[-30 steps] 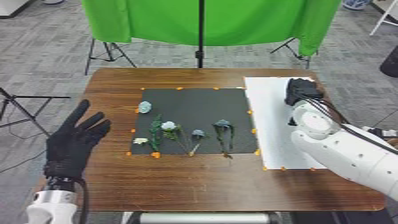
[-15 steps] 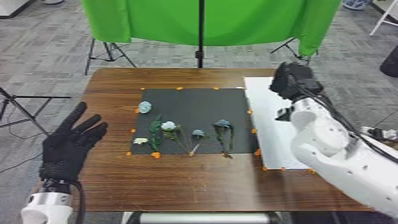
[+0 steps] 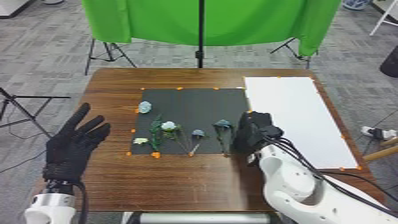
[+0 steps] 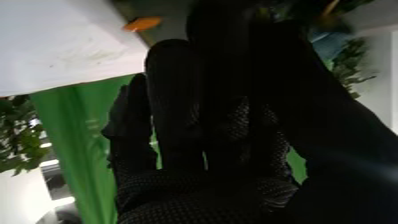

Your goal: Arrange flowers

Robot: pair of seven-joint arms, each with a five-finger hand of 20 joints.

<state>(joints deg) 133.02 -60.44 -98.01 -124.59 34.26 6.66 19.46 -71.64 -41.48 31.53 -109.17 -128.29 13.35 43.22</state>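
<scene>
On the dark grey mat (image 3: pixel 191 102) lie several flowers: a pale blue bloom (image 3: pixel 145 106) at the upper left, a small white flower (image 3: pixel 140 141), a green leafy stem (image 3: pixel 155 132), a white flower (image 3: pixel 169 126), a blue-grey one (image 3: pixel 198 133) and a darker blue one (image 3: pixel 222 123). My right hand (image 3: pixel 252 131) is beside that darker blue flower, over the mat's right edge. In the right wrist view my right hand (image 4: pixel 213 125) has its fingers extended, with part of a blue bloom (image 4: pixel 329 46) behind them. My left hand (image 3: pixel 71 150) stays open at the table's left edge.
A white sheet (image 3: pixel 298 120) lies on the right of the brown table (image 3: pixel 178 185), bordering the mat. Orange tape pieces (image 3: pixel 155 155) mark the edges of both. A green cloth (image 3: pixel 213 25) hangs on a stand behind the table.
My right hand has moved from above the white sheet's far part down and left, to the right side of the mat. The flowers and my left hand are nearly unmoved.
</scene>
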